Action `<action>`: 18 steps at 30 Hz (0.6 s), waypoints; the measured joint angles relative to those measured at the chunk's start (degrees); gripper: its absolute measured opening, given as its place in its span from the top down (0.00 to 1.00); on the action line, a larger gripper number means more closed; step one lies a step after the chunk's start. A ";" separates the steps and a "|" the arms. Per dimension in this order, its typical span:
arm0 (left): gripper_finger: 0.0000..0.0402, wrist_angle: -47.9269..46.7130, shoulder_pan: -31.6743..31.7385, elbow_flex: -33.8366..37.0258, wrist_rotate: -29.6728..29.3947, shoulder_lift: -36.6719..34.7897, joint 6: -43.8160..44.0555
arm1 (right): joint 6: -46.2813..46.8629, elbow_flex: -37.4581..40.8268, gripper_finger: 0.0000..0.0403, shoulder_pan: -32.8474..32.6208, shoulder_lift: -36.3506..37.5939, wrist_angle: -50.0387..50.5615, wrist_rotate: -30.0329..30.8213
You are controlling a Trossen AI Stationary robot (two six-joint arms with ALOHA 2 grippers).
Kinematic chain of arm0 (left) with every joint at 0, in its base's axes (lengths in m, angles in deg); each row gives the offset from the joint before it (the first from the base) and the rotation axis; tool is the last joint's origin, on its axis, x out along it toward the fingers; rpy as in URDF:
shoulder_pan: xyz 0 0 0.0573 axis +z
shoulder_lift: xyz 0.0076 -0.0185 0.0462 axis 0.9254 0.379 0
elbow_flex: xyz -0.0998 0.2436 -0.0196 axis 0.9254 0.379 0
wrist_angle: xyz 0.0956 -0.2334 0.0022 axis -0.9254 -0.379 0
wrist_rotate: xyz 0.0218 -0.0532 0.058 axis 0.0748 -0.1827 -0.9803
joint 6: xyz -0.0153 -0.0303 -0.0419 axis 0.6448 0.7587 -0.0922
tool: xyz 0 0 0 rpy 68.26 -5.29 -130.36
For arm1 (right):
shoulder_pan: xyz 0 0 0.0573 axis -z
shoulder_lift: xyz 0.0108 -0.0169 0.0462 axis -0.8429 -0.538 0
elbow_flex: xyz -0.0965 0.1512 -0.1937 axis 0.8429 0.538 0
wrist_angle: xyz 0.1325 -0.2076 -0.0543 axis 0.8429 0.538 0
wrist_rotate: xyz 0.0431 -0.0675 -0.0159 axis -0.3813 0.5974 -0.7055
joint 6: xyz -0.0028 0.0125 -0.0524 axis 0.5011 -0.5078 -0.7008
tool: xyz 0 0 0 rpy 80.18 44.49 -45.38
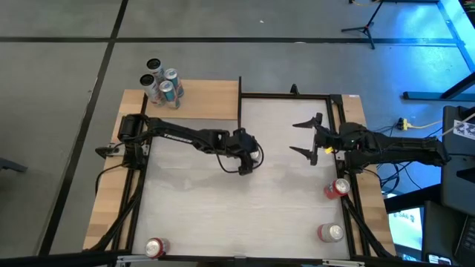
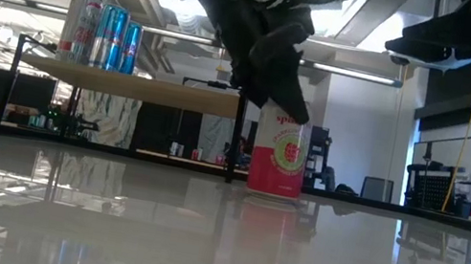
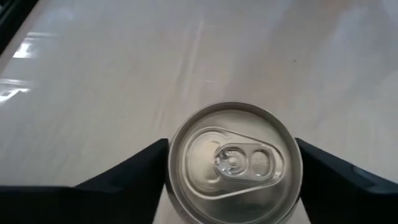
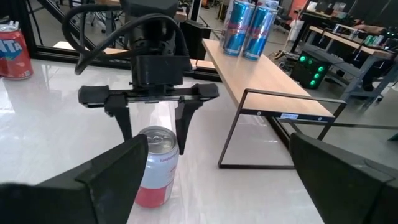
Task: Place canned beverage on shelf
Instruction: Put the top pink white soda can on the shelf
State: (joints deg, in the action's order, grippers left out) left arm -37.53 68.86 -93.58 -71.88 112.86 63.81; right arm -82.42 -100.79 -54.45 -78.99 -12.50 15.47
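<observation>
A pink and white can stands upright on the white tabletop near its middle, with its silver top facing up. My left gripper comes down over it, one finger on each side. My right gripper is open and empty above the table, to the right of the can; the can also shows in its wrist view. The tan wooden shelf stands at the far left on black legs. Several blue and silver cans stand on the shelf's far left corner. My left gripper has the can's side wall just below the top rim between its two fingers, one finger on each side. The fingers come from above, pointing down. The can stands upright with its bottom on the tabletop.
Two red cans lie at the table's right edge and another at the near left corner. A black metal frame runs along the far edge. Bare tabletop lies between the pink can and the shelf.
</observation>
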 joint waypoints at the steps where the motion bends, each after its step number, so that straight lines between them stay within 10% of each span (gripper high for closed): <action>1: 0.33 0.02 0.00 0.00 0.34 0.00 -0.09 | -0.01 0.00 0.04 0.00 0.02 0.00 0.00; 18: 0.34 -25.44 -1.43 -10.09 -3.66 -14.74 -1.77 | -0.01 0.00 0.04 0.00 0.02 0.13 0.00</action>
State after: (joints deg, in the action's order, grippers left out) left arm -62.97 67.43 -103.67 -75.54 98.12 62.05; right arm -82.43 -100.79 -54.45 -78.97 -12.36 15.47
